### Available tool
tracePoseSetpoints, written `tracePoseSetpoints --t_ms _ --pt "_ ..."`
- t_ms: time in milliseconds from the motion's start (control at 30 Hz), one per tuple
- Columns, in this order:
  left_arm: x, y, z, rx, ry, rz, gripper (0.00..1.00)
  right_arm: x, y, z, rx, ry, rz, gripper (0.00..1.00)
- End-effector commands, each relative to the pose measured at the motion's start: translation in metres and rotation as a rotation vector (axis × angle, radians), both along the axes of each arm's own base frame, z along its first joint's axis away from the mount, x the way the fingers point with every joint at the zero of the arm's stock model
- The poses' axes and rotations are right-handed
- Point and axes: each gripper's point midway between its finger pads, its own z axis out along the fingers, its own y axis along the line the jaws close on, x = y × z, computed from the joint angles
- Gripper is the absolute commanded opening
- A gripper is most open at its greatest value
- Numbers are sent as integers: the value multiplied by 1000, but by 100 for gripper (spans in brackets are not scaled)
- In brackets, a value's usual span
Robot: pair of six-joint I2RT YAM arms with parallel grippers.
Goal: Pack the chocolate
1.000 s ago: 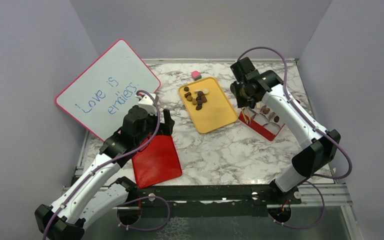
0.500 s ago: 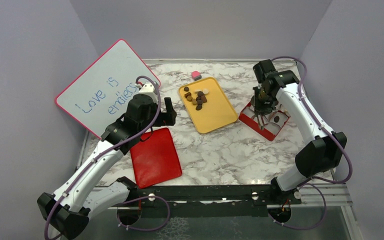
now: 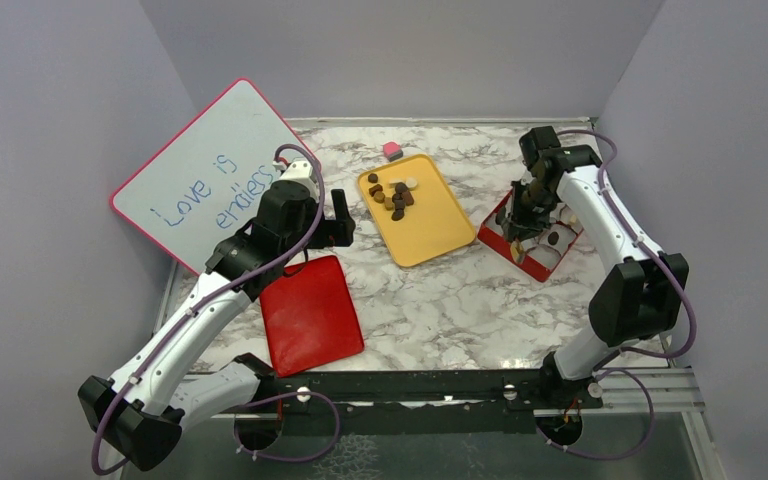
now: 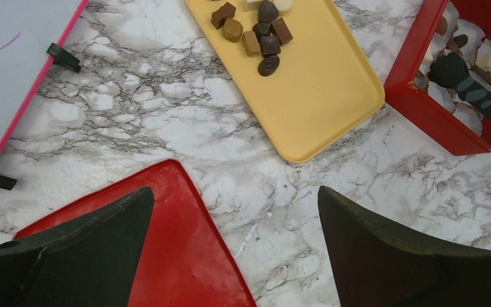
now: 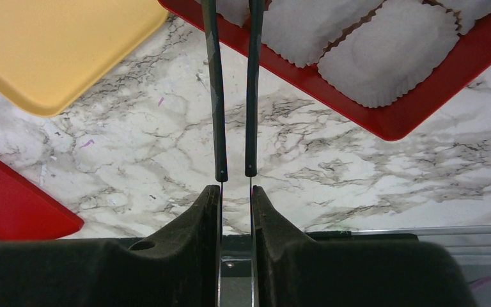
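My right gripper (image 5: 235, 192) pinches thin dark tweezers (image 5: 217, 96), their tips cut off at the red paper-lined box (image 5: 415, 112); my left gripper (image 4: 235, 198) gapes wide.

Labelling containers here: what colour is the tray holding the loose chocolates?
Yellow. The tray shows best in the left wrist view.

The chocolate (image 3: 392, 193) sits bunched at the far end of the yellow tray (image 3: 430, 240), a loose huddle of dark brown, lighter brown and cream-white bites, several touching, with a few more pieces resting in the paper cups (image 5: 383, 57) of the red box (image 3: 493, 238).
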Motion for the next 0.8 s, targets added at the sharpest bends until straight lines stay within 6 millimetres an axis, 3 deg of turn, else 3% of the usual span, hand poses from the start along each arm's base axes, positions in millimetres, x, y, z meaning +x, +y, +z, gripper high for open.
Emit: tracePoseSetpoints --t_ms 0,300,767 --pt "-1 -4 15 -24 -16 -11 99 13 10 -9 68 -15 -16 24" --pt "-2 1 21 -15 -28 5 99 16 5 -21 50 4 -34 27" --pt "-1 2 22 -3 -30 5 99 12 -1 -14 33 0 -42 33"
